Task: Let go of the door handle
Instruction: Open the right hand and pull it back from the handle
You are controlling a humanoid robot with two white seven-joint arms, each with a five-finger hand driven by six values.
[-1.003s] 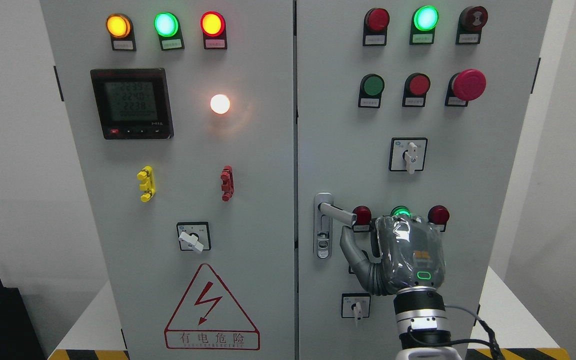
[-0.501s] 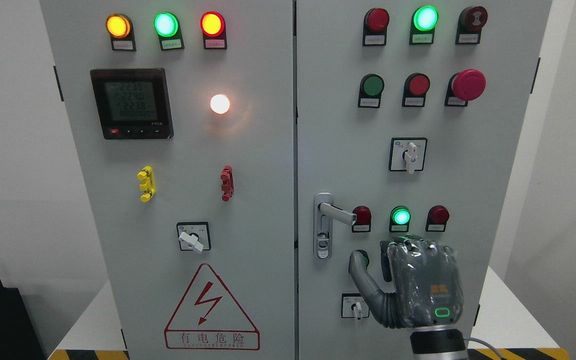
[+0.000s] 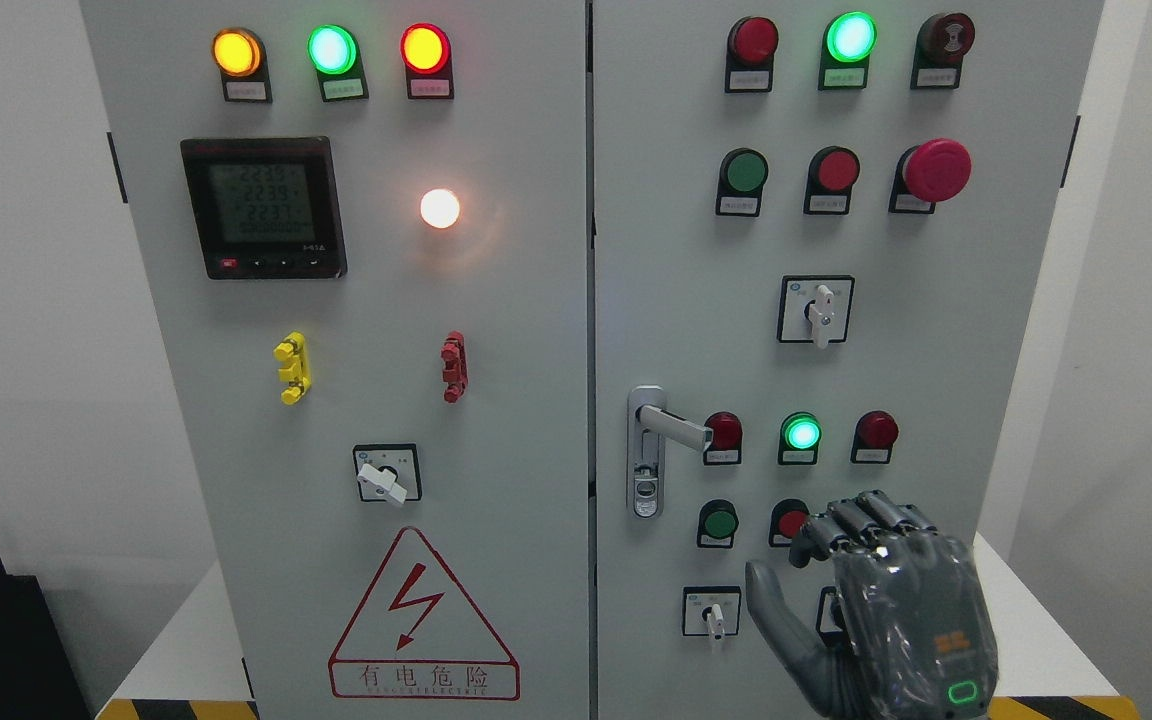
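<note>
Hanging low at the lower right of the head view, my right hand shows its grey back to the camera, with a green light glowing near the wrist. My fingers are loosely curled at the knuckles and my thumb sticks out to the left; they hold nothing. The door handle sits well apart from my hand, up and to the left, on the right door of the grey cabinet. Its silver lever points right and slightly downward from a tall plate with a keyhole at the bottom. Just right of the lever's tip is a row of three lamps, dark red, a lit green lamp and dark red again. Below them a green button and a red button sit side by side, the red one just beside my fingertips. A small rotary switch lies left of my thumb. On the left door I see a digital meter, a glowing white lamp and a red lightning warning triangle. My left arm does not show.
</note>
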